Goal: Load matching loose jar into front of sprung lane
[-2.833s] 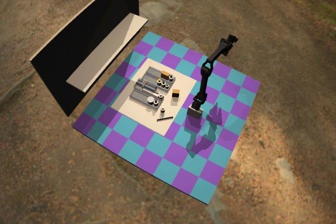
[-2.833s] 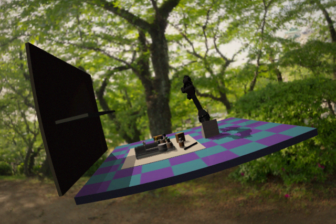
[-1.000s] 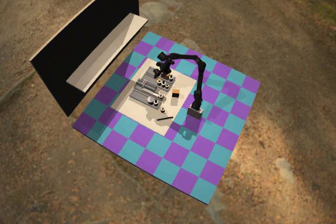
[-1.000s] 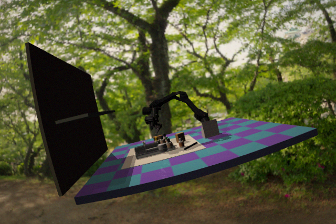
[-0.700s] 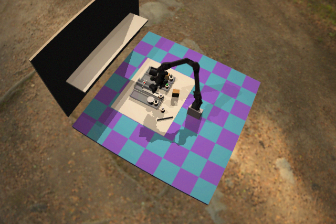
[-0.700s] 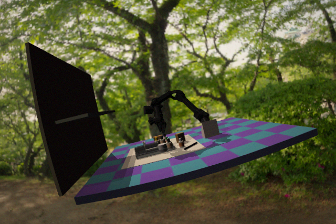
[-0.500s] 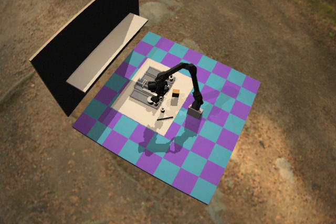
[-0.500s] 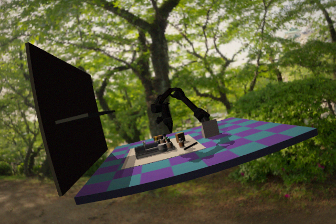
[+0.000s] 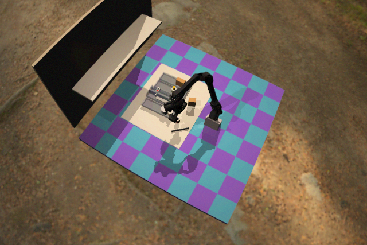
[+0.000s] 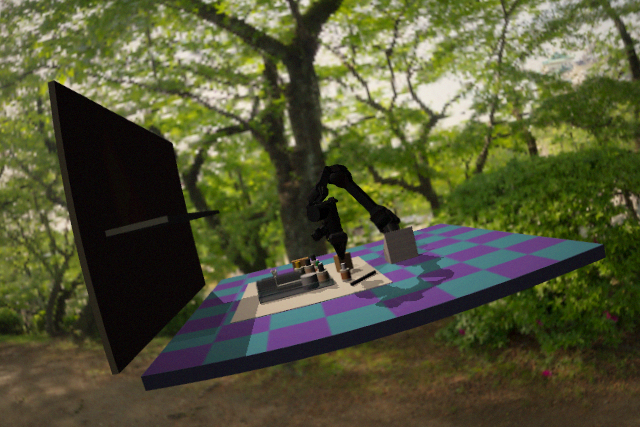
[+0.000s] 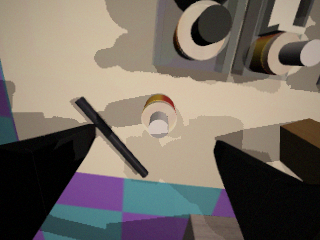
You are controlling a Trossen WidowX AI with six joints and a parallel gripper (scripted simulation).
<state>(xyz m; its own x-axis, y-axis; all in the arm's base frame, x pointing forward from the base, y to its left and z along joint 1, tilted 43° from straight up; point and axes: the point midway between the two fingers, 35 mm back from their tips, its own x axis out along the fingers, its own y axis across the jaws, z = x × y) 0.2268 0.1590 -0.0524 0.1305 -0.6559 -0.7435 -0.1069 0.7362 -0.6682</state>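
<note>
A small loose jar (image 11: 159,117) (image 10: 345,273) with a red and yellow label and a pale cap stands upright on the cream mat (image 11: 50,50) (image 9: 153,125), in front of the grey lane rack (image 11: 165,45) (image 9: 153,100) (image 10: 275,287). My gripper (image 11: 156,138) (image 9: 173,116) (image 10: 341,252) is open and empty. It hangs straight above this jar, with one finger on each side and well clear of it. At the rack's front end stand a wide jar with a dark cap (image 11: 202,27) and a jar with a pale cap and a yellow-brown label (image 11: 287,52). I cannot tell which lane is the sprung one.
A thin black stick (image 11: 111,136) (image 9: 179,129) (image 10: 362,278) lies on the mat left of the loose jar. A brown box (image 11: 300,145) (image 9: 191,101) stands to the right, and another (image 9: 180,81) by the rack. The arm's base block (image 9: 213,122) (image 10: 400,245) is nearby. A black wall with a shelf (image 9: 115,55) stands behind.
</note>
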